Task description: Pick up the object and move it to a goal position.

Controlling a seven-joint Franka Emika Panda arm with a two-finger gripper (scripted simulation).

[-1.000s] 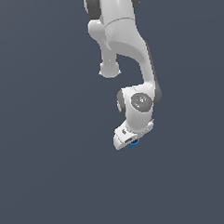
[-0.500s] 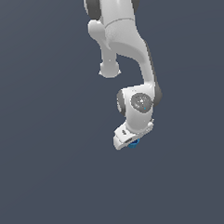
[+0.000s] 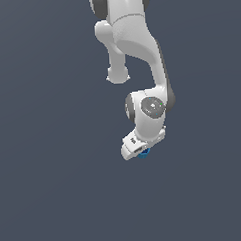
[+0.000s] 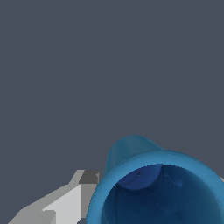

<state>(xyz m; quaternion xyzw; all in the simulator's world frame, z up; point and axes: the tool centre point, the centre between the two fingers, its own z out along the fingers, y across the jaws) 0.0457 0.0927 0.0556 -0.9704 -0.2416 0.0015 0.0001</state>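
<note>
The white arm (image 3: 131, 47) reaches down over the plain dark grey surface (image 3: 45, 171), its wrist bent so the claw (image 3: 140, 150) points downward. A small blue cup (image 3: 143, 152) sits at the claw's tip, mostly hidden behind the white housing. In the wrist view the cup (image 4: 157, 183) fills the near field, hollow top facing the camera, with one grey finger (image 4: 81, 192) just beside its rim. Whether the claw is clamped on the cup cannot be told.

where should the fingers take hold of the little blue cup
Grip the blue cup across its outer side wall, coming down from above its open top. The hollow mouth faces the wrist camera, so the curved wall offers two opposite faces; one finger already sits beside the rim.
</note>
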